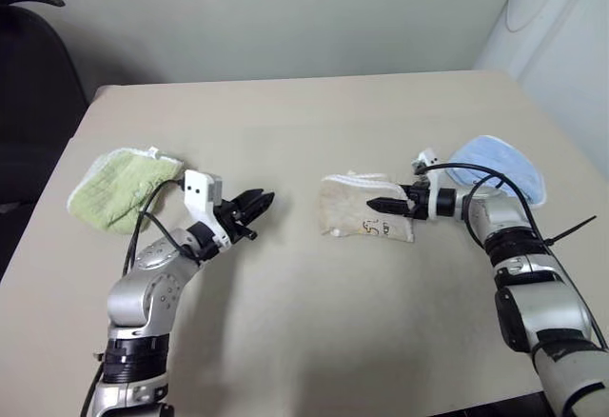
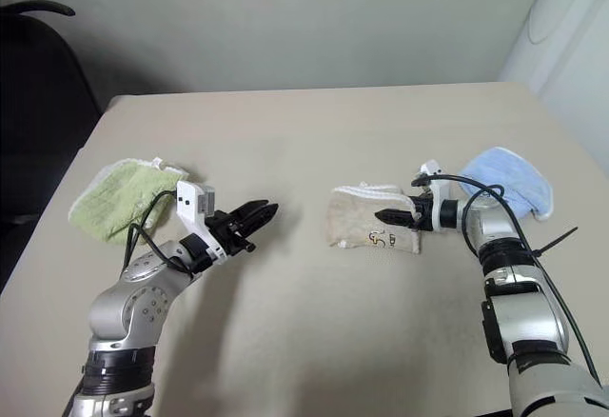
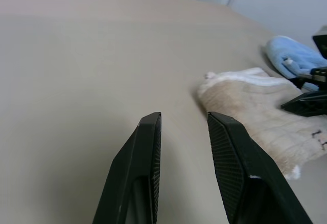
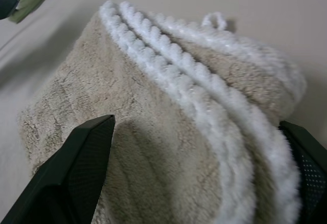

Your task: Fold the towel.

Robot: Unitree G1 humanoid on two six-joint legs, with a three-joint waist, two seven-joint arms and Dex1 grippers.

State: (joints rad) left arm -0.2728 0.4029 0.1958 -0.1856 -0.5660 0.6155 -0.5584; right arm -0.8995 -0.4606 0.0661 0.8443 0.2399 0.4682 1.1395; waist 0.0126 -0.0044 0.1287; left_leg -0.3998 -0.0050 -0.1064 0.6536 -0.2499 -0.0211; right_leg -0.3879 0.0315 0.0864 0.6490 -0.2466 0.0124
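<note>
The thin beige terry-cloth towel lies folded into a small, thick, roughly rectangular bundle near the middle of the pale beige table. Its white corded edging runs in doubled, stacked lines across the top layers, a small white loop sticks out at one corner, and a small dark printed mark shows on the near side. The right gripper is over the towel's right part with its fingers spread wide, one on each side of the bundle. The left gripper is off to the left, apart from the towel, fingers slightly parted and empty.
</note>
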